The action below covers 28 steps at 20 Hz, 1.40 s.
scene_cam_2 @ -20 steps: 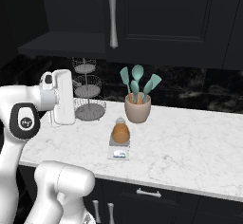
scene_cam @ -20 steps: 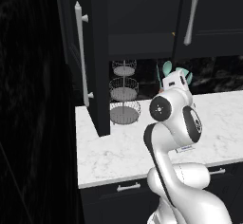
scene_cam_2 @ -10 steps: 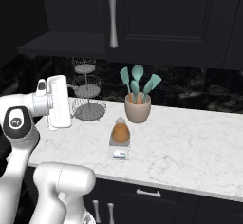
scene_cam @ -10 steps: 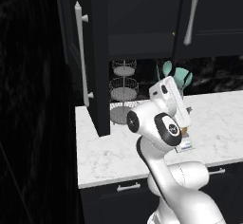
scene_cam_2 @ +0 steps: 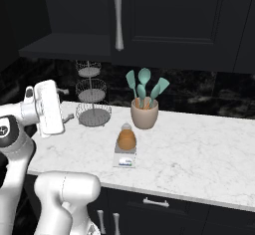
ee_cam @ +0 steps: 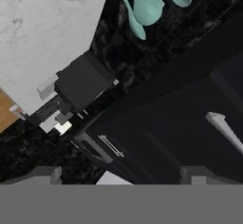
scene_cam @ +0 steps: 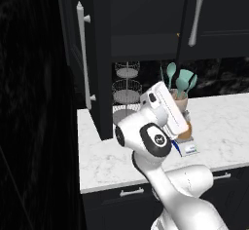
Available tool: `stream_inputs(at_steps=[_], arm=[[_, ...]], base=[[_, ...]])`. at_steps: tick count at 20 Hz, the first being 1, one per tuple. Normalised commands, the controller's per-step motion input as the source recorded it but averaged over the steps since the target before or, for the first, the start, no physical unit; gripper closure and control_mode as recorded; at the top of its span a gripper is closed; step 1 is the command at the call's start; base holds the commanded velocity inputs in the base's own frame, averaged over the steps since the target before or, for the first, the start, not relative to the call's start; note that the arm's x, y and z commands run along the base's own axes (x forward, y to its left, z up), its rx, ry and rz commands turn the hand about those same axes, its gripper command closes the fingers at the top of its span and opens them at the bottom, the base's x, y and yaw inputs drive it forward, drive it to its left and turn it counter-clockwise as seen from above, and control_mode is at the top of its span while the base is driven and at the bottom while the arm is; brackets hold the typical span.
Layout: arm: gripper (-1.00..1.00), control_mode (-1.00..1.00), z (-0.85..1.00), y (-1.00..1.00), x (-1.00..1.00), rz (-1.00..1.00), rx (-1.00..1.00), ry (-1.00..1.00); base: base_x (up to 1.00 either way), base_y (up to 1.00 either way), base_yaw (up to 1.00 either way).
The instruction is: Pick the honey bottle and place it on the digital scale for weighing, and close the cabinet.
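Right base view: the small amber beehive-shaped honey bottle (scene_cam_2: pixel 126 139) with pale cap sits on the flat blue-and-grey digital scale (scene_cam_2: pixel 124 159), on the white marble counter (scene_cam_2: pixel 199 154) in front of the beige crock of teal spatulas (scene_cam_2: pixel 144 113). Remaining handled item is probably the tall black cabinet door (scene_cam: pixel 102 58), standing ajar: rigid, hinged, likely light; best pushed flat on its panel near the silver bar handle (scene_cam: pixel 83 53). Gripper (ee_cam: pixel 121 171) released, empty. Hinges hidden; fingertips cut off

The amber honey bottle (scene_cam_2: pixel 126 138) with its grey cap stands upright on the blue scale (scene_cam_2: pixel 124 158), well apart from the fingers. The black cabinet door (scene_cam: pixel 80 58) hangs open.
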Motion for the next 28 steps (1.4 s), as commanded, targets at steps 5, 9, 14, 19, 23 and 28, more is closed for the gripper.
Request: stream_inputs(at_steps=[5,9,14,19,23,28], arm=[[-1.00,-1.00,0.00,0.63,0.00,-0.08,-0.28,0.13],[-1.00,-1.00,0.01,0.51,0.00,-0.02,-0.26,0.25],[-1.00,-1.00,0.02,0.29,0.00,-0.13,-0.21,0.32],[-1.00,-1.00,0.03,0.37,0.00,-0.14,-0.29,0.28],[-1.00,-1.00,0.02,0.55,0.00,-0.09,-0.35,0.17],[-1.00,-1.00,0.00,0.33,0.00,-0.11,-0.37,0.15]], base=[[0.00,0.00,0.00],[0.00,0.00,0.00],[0.00,0.00,0.00],[0.00,0.00,0.00],[0.00,0.00,0.00],[0.00,0.00,0.00]])
